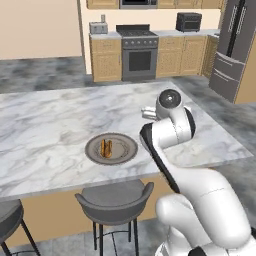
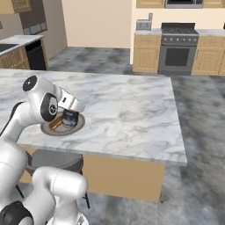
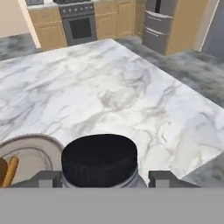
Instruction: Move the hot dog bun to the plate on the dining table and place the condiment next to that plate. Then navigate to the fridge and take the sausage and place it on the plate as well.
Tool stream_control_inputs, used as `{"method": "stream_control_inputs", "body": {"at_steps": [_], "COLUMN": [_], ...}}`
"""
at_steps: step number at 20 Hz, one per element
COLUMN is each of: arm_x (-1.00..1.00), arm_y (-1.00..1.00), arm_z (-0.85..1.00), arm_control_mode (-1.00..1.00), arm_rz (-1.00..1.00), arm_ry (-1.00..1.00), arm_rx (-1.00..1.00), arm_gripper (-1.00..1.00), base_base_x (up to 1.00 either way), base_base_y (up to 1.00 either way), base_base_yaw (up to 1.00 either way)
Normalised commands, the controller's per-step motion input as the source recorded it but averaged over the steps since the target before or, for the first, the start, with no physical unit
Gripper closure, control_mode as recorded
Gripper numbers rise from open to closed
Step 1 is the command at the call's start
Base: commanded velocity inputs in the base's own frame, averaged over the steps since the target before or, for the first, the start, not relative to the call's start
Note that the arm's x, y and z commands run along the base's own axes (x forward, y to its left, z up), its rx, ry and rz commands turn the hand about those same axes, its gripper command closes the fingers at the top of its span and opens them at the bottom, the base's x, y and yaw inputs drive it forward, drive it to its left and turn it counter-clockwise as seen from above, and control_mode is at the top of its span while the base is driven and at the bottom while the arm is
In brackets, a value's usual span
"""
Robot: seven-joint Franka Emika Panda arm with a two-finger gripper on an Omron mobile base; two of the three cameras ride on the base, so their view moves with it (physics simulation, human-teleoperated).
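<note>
The hot dog bun lies on the round grey-brown plate near the front edge of the dining table. My gripper is shut on the condiment, a small dark bottle held upright at the plate's right rim. In the hand view the bottle's black cap sits between my two fingertips. The plate and one end of the bun lie just left of it. Whether the bottle touches the table is hidden. The fridge stands at the far right.
Grey stools stand under the table's front edge. A stove and wood cabinets line the back wall. The marble top stretches bare to the right of the plate, ending at an edge.
</note>
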Motion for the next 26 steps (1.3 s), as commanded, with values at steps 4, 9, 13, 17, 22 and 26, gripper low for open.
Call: {"method": "stream_control_inputs", "body": {"at_steps": [4, 9, 13, 17, 22, 26], "arm_x": [0.83, 0.93, 0.78, 0.57, 0.57, 0.29], "arm_y": [-0.27, -0.11, -0.01, 0.00, 0.00, -0.08], "arm_z": [-0.62, -0.39, -0.44, -0.59, -0.36, -0.29], "arm_control_mode": [-1.00, -1.00, -1.00, -1.00, -1.00, -1.00], "arm_rz": [0.01, 0.25, 0.42, 0.41, 0.35, 0.30], "arm_ry": [-0.01, -0.11, -0.16, -0.06, 0.00, -0.04], "arm_rx": [0.20, 0.05, 0.00, -0.02, 0.00, 0.00], "arm_gripper": [1.00, 1.00, 1.00, 1.00, 1.00, 1.00], "base_base_x": [0.00, 0.00, 0.00, 0.00, 0.00, 0.00], "base_base_y": [0.00, 0.00, 0.00, 0.00, 0.00, 0.00], "base_base_yaw": [0.00, 0.00, 0.00, 0.00, 0.00, 0.00]}}
